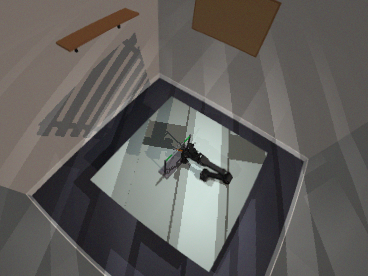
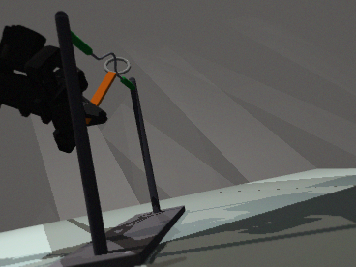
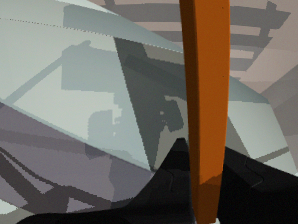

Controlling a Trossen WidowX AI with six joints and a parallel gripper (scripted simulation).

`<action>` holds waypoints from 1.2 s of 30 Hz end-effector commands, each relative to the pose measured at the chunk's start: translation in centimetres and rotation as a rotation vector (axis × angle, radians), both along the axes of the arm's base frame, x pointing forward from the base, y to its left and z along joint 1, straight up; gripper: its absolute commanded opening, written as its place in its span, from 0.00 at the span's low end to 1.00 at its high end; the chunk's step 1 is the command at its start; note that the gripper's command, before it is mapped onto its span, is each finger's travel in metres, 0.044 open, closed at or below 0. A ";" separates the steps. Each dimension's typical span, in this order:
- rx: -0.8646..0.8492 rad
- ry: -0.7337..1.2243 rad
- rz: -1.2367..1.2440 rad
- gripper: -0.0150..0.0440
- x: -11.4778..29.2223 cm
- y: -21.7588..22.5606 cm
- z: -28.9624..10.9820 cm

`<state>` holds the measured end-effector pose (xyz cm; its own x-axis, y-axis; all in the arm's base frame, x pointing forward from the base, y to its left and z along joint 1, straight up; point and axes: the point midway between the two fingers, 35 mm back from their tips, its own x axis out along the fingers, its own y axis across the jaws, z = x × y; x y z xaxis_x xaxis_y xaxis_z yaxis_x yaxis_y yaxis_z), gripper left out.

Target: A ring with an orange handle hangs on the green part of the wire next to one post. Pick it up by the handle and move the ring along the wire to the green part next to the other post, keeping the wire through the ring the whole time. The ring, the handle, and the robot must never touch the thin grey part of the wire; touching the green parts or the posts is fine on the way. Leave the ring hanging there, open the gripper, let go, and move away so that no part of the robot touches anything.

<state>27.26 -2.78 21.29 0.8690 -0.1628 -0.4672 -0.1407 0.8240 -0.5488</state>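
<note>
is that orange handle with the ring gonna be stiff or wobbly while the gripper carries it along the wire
Probably stiff: the orange handle runs dead straight from the gripper up to the ring. Likely light, being thin. It may pivot in the grip, since the fingers clamp only its lower end, far from the ring.

A pale table carries a dark base plate with two posts near its middle, beside the arm's foot.
</note>
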 end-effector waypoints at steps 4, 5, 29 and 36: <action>0.040 -0.013 -0.021 0.00 -0.3 0.9 -0.8; 0.050 -0.015 -0.025 0.00 -0.4 1.1 -0.9; 0.475 -0.082 -0.232 0.00 -0.6 8.7 -3.3; 0.539 -0.095 -0.268 0.00 -0.5 10.4 -3.4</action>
<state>26.63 6.97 17.74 0.8699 -0.1402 -0.4729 0.1198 0.9901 -0.0732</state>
